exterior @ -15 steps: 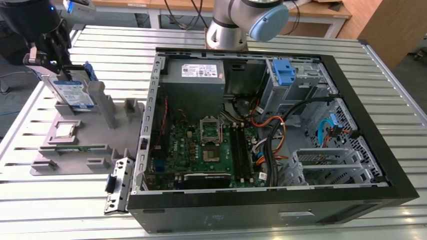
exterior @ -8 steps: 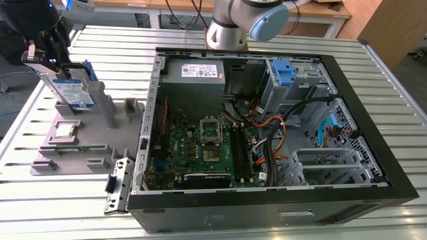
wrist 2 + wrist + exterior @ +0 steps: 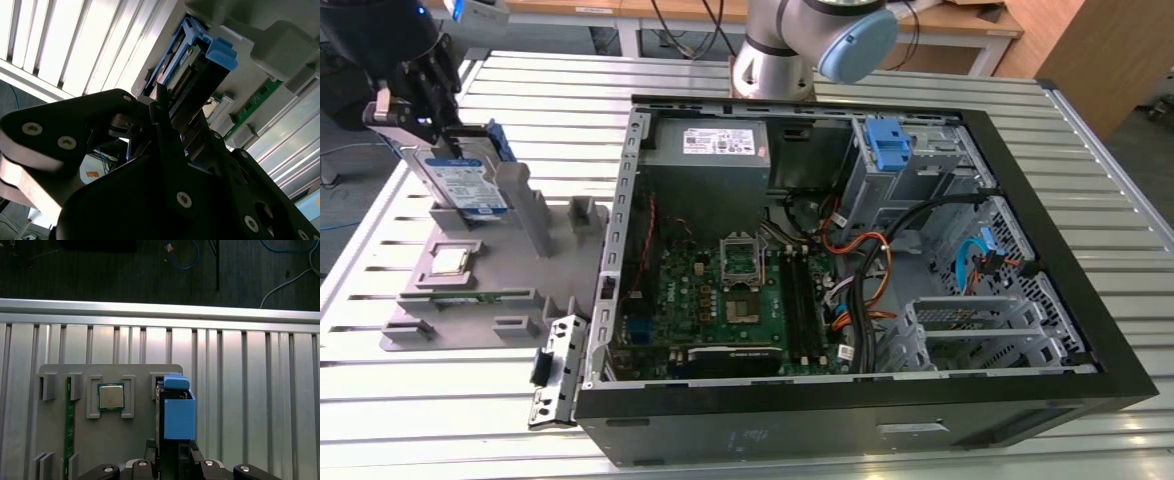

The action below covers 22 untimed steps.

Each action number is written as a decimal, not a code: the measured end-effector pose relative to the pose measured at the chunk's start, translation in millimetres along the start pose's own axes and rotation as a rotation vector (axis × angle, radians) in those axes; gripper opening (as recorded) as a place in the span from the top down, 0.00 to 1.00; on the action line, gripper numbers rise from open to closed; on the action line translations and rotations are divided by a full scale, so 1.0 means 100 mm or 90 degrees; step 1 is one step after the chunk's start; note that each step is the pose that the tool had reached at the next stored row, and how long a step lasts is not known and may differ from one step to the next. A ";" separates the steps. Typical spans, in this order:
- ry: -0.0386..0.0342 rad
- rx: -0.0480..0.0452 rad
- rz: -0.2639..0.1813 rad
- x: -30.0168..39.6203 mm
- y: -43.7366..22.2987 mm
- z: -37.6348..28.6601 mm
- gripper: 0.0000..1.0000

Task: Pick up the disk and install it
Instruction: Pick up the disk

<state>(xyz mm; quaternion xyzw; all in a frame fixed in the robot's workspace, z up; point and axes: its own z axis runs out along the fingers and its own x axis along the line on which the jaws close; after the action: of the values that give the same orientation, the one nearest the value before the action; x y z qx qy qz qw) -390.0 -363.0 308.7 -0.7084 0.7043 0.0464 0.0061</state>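
Base of the arm (image 3: 774,60) at twelve o'clock in the exterior view: a silver column, with a pale blue cap (image 3: 861,45) on the joint toward one o'clock. Black wrist (image 3: 380,40) at eleven o'clock. Below it the gripper (image 3: 424,125), pointing down toward six o'clock, closed around the disk (image 3: 460,170) and holding it upright. In both wrist views the dark fingers (image 3: 161,107) (image 3: 192,456) press one on each side of the disk, with the gripper (image 3: 175,95) (image 3: 172,457) squarely over it
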 end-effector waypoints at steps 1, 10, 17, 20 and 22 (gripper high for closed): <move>0.0000 0.0000 0.000 0.000 0.000 0.000 0.65; 0.0001 -0.0002 0.000 -0.003 0.003 -0.047 0.65; 0.0001 -0.0001 0.000 -0.013 0.010 -0.178 0.65; 0.0000 0.0000 0.000 -0.018 0.014 -0.242 0.65; 0.0000 -0.0001 0.000 -0.021 0.016 -0.285 0.65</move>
<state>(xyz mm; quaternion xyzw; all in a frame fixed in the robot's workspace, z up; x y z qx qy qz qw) -390.0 -363.0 337.3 -0.7084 0.7043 0.0464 0.0060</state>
